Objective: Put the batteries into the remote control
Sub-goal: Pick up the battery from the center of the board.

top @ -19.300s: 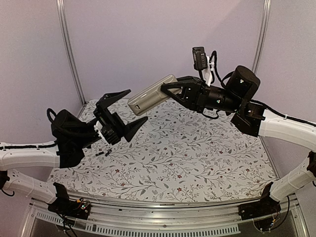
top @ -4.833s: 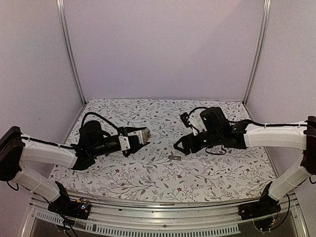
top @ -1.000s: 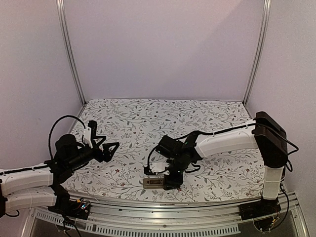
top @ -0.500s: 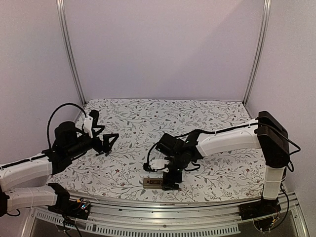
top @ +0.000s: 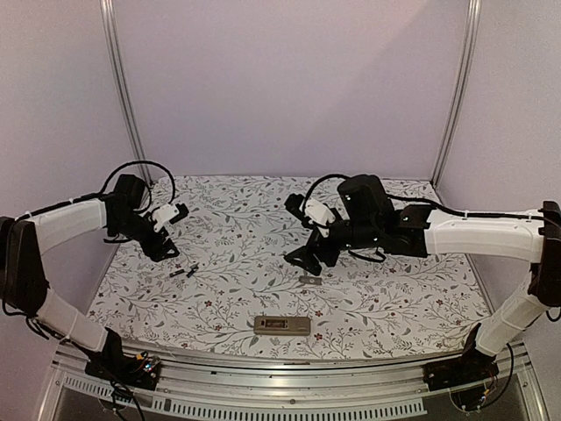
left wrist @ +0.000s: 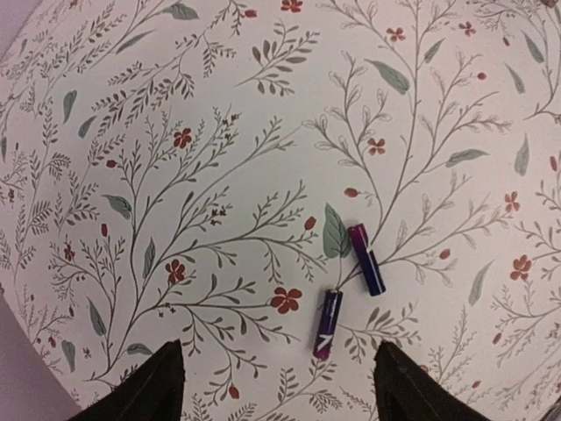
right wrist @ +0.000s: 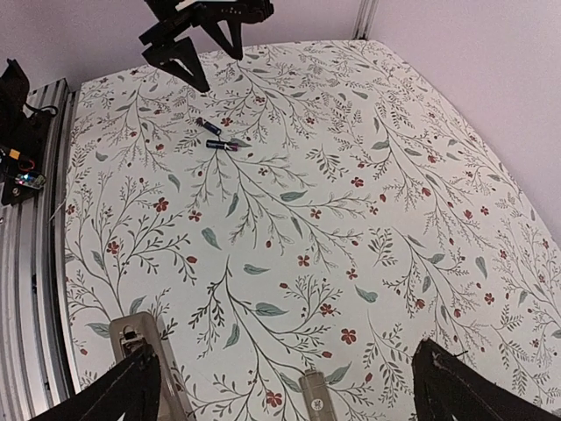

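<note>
Fingers (left wrist: 162, 386) of left gripper (left wrist: 279, 351) stood well apart with nothing between them. The gripper hung over the floral cloth (left wrist: 219, 132) at the left side, pointing down.

Batteries (left wrist: 365, 259) lay loose on the cloth just ahead of those fingers and clear of both. The two cells formed a shallow V with near ends close; could not tell whether they touched.

Remote (top: 282, 325) lay flat near the front edge, about centre, tan back up and dark recess showing. It was well apart from the batteries.

Small grey piece (top: 309, 281) lay on the cloth between remote and right gripper (top: 294, 230).

Right gripper was raised above the cloth right of centre, its fingers (right wrist: 123, 395) spread wide and holding nothing. Right wrist view showed the remote's end just beside one finger.
</note>
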Tool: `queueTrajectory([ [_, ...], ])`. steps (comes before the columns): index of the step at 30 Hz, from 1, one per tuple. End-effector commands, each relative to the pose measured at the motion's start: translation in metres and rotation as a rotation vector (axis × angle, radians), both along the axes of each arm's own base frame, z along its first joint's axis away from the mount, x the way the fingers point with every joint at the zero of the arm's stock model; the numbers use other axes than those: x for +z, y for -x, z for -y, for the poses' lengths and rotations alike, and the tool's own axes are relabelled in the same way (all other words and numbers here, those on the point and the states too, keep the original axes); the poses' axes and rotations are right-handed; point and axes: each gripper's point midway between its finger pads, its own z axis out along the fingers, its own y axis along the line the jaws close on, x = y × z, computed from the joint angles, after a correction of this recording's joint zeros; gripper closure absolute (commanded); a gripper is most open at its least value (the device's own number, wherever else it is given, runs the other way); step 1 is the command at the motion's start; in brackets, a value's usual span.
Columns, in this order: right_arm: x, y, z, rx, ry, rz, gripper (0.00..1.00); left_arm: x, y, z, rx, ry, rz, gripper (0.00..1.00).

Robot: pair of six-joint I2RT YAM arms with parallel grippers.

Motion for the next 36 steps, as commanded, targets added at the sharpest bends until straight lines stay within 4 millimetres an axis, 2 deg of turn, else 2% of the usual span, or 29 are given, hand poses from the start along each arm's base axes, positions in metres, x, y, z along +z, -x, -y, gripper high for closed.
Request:
queueTrajectory([
  [1, -0.002, -0.009, 0.002, -0.076, -0.041, -0.009, 0.02, -0.023, 0.000, -0.027, 0.001, -0.154, -0.092, 0.30],
  [3, -0.008, -0.007, 0.004, -0.082, -0.035, -0.023, 0.02, -0.024, -0.006, -0.014, -0.007, -0.106, -0.087, 0.34],
  [6, -0.013, -0.008, 0.009, -0.108, -0.026, -0.030, 0.02, -0.024, -0.010, 0.018, -0.014, -0.062, -0.091, 0.37],
  [10, -0.017, -0.010, 0.014, -0.136, -0.019, -0.027, 0.02, -0.035, -0.020, 0.040, 0.126, -0.010, -0.127, 0.42],
  [17, -0.024, -0.012, 0.015, -0.144, -0.001, -0.029, 0.02, -0.079, -0.026, 0.037, 0.154, -0.081, -0.214, 0.48],
  [22, -0.029, -0.012, 0.018, -0.149, 0.014, -0.024, 0.02, -0.075, -0.014, 0.048, 0.124, -0.012, -0.231, 0.45],
  [26, -0.033, -0.013, 0.015, -0.143, 0.018, -0.033, 0.02, -0.088, 0.002, 0.044, 0.127, -0.024, -0.273, 0.46],
  [32, -0.034, -0.013, 0.014, -0.139, 0.022, -0.034, 0.02, -0.097, 0.018, 0.043, 0.121, -0.032, -0.302, 0.51],
  [36, -0.035, -0.012, 0.015, -0.141, 0.026, -0.037, 0.02, -0.101, 0.017, 0.041, 0.125, -0.051, -0.293, 0.58],
])
